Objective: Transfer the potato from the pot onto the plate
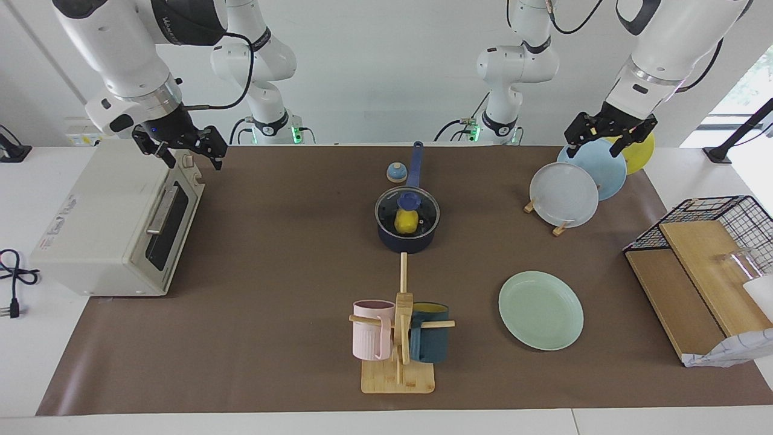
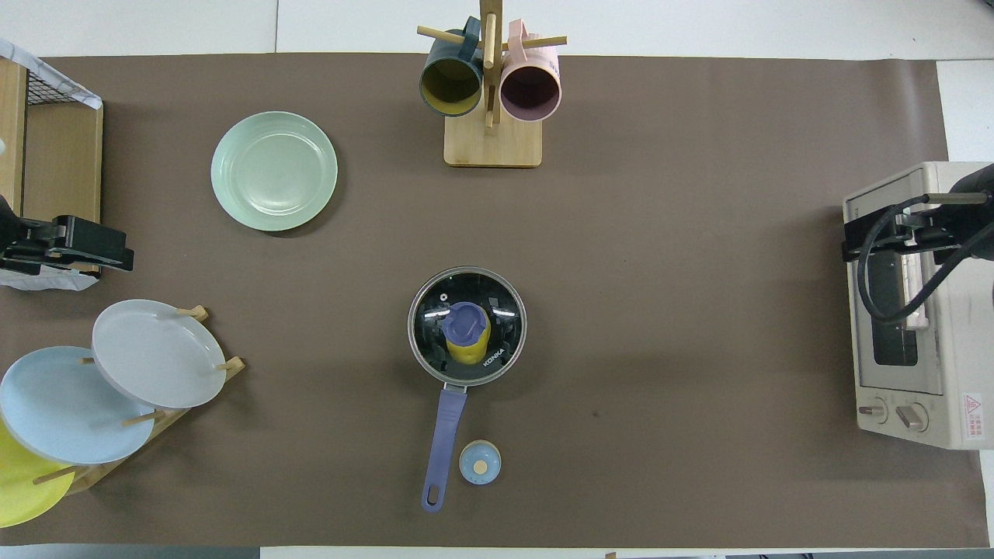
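Brown counter (image 1: 272,254): potato (image 1: 405,222) in lidded pot (image 1: 407,238), well clear of both pincers. Left pincer (image 1: 610,136) over plate rack, right pincer (image 1: 181,148) over toaster, both apart, empty. Plate (image 1: 540,310) bare; nothing started.

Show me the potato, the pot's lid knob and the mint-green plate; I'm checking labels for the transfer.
potato (image 1: 406,224): facing view, yellow body under the glass lid.
lid knob (image 2: 465,322): overhead view, blue top.
mint-green plate (image 2: 274,171): overhead view, bare centre.
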Robot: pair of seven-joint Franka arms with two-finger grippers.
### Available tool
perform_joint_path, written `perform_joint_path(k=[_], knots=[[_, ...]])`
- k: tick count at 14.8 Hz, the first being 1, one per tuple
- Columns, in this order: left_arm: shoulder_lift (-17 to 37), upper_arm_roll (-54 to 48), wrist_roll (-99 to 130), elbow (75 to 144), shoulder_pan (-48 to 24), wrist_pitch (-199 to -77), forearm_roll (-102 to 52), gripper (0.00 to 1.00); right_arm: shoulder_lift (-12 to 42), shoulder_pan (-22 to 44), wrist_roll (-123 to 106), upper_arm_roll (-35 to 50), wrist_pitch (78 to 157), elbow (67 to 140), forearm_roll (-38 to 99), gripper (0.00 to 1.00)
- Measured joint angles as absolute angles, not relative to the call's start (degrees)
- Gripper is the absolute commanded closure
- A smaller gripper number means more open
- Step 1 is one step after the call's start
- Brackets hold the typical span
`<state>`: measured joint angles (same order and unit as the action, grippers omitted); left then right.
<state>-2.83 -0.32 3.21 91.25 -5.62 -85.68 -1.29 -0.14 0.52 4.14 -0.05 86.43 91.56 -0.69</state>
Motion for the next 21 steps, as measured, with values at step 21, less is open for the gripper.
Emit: perform_joint_path(k=[21], knots=[[-2.8, -0.3, 3.2, 91.7, -5.6, -87.0, -1.3, 0.00, 4.0, 10.1, 6.6, 2.7, 88.4, 87.6, 2.7, 0.00]])
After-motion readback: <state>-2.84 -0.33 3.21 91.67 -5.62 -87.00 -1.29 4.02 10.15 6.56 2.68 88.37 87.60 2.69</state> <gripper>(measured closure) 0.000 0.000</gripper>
